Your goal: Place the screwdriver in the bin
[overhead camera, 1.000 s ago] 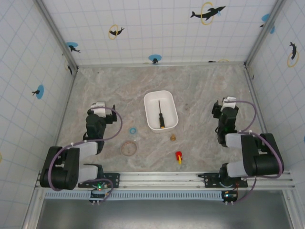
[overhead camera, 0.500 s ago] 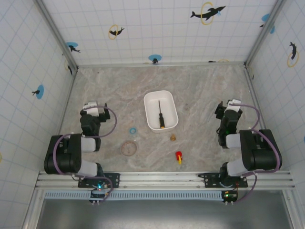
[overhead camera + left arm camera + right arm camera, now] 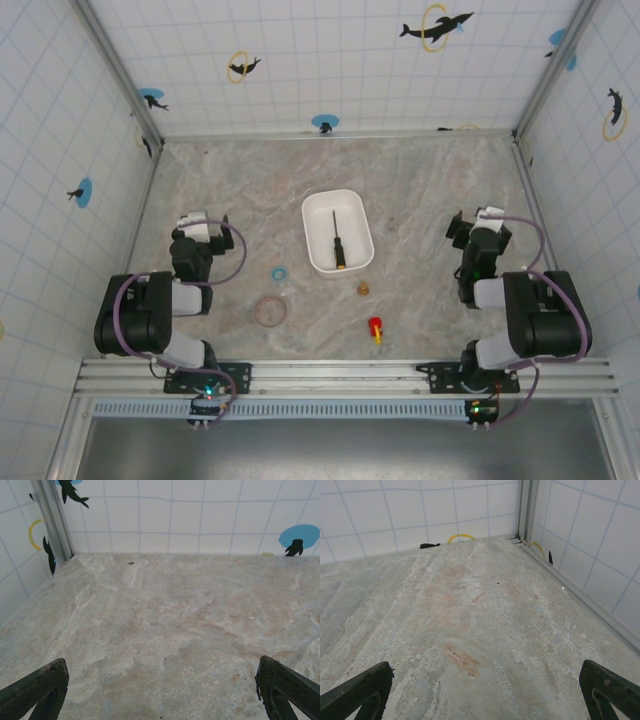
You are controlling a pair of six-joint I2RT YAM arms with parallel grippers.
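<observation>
- Top external: the screwdriver (image 3: 338, 243) lies inside the bin (image 3: 320, 225), its handle at the near end. The bin stands mid-worktop (image 3: 420, 180), between the two arms. Near of the bin lie a blue ring (image 3: 279, 272), a clear disc (image 3: 269, 311) and a red-and-yellow object (image 3: 375, 328).
- Left wrist: the left pincer (image 3: 160, 682) is released, its fingers spread wide over the worktop and grasping nothing.
- Right wrist: the right pincer (image 3: 485, 687) is released in the same way, near the far right corner.
</observation>
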